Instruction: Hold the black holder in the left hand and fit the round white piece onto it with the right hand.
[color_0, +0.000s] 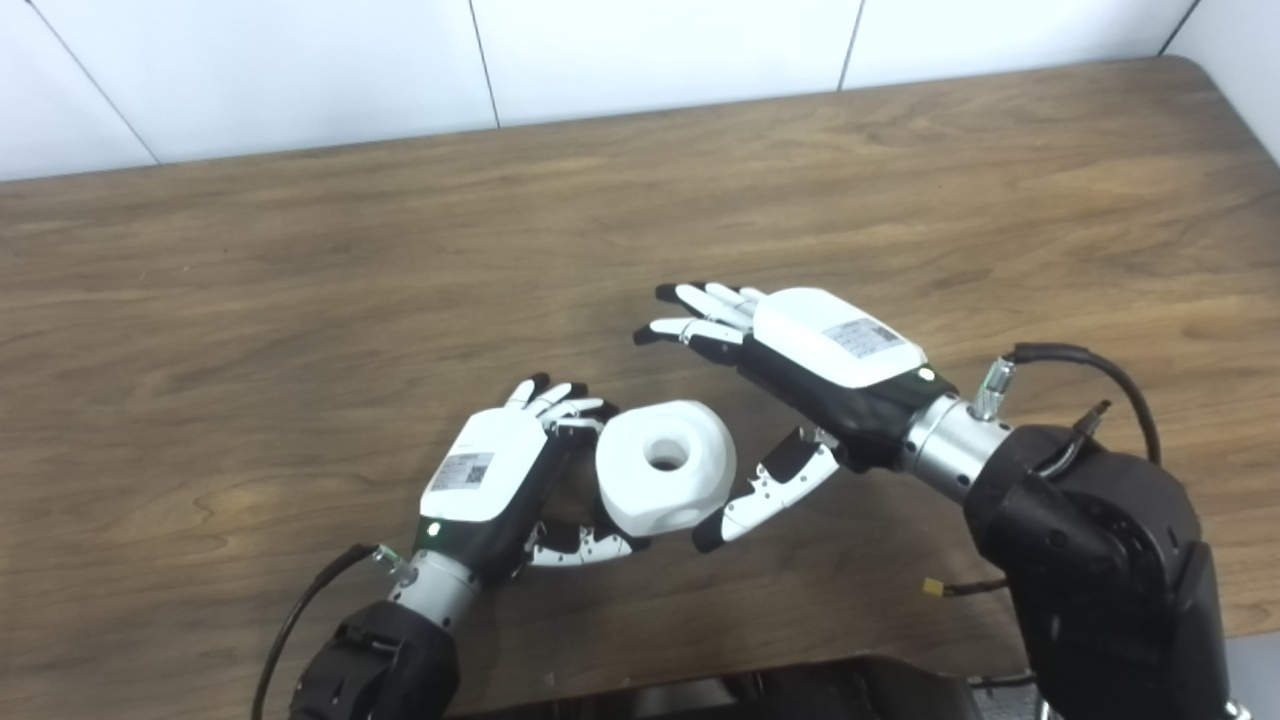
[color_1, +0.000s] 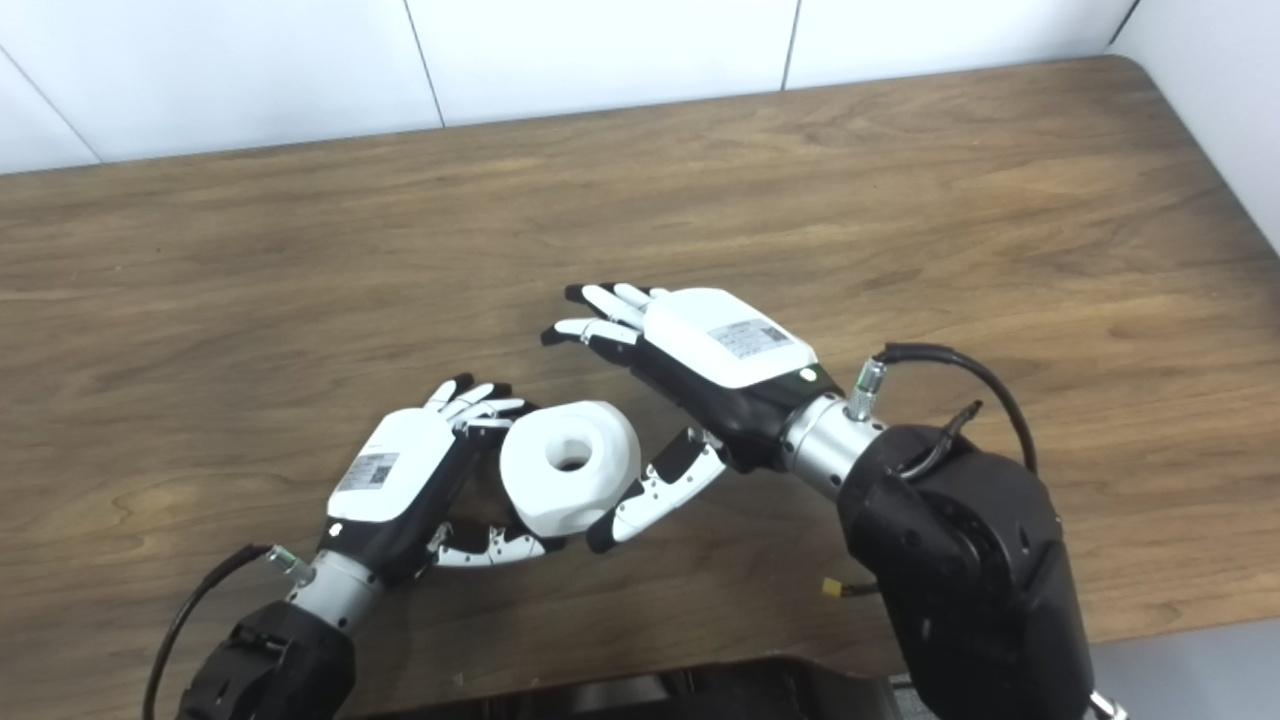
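Left robot hand (color_0: 487, 470) grips the round white piece (color_0: 665, 465); right robot hand (color_0: 800, 370), just beside it, spread empty, should press squarely, holder unseen.

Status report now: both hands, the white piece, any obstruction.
Left hand shut on round white piece. Right hand open, beside it, holding nothing. Black holder not visible. Table around them bare.
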